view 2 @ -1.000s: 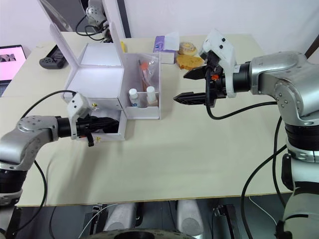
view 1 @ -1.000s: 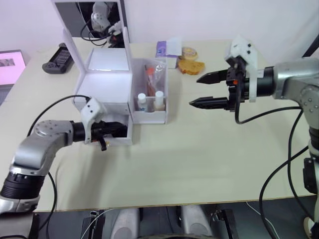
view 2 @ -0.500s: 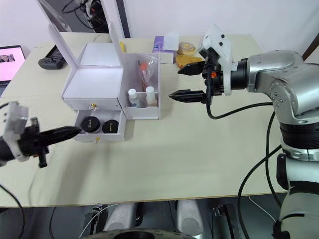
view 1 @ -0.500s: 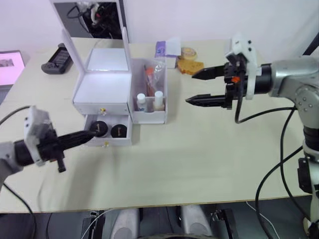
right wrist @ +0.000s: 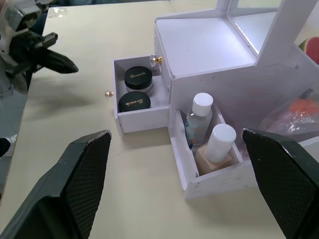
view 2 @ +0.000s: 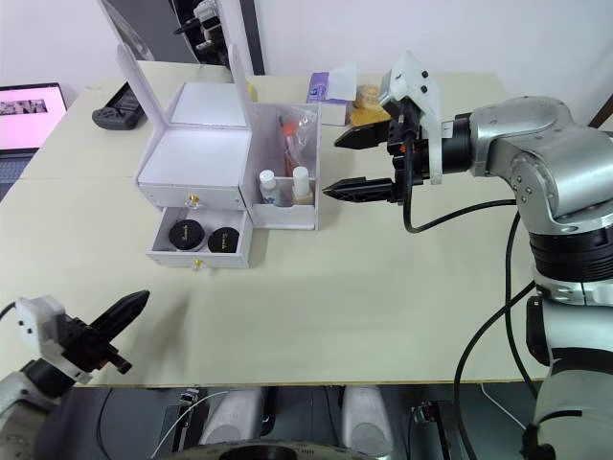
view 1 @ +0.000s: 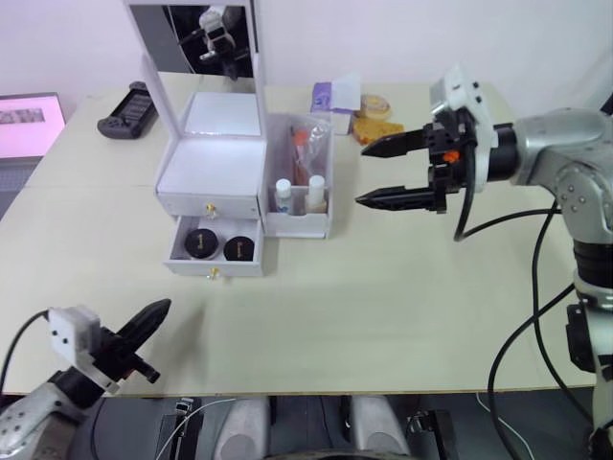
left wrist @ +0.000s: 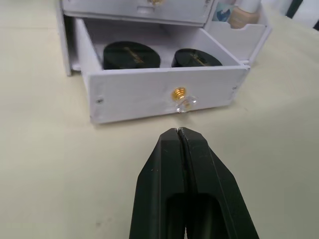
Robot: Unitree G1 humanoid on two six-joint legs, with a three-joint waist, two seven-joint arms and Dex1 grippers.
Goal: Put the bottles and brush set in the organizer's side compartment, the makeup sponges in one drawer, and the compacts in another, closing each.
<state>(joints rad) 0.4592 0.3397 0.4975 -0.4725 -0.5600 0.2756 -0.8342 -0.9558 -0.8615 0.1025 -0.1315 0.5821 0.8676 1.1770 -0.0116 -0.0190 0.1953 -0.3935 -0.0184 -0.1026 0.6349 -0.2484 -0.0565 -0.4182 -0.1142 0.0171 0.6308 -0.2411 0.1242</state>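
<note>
The compacts point(view 1: 220, 246) sit side by side in the organizer's point(view 1: 213, 182) open lower drawer point(left wrist: 159, 94), while I see my left gripper point(view 1: 151, 316) pinched closed near the table's front edge and my right gripper point(view 1: 381, 172) spread wide beside the side compartment point(view 1: 299, 225).

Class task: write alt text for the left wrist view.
Two round black compacts sit side by side in the organizer's open lower drawer. The left gripper, jaws shut, points at its knob from a short way back.
</note>
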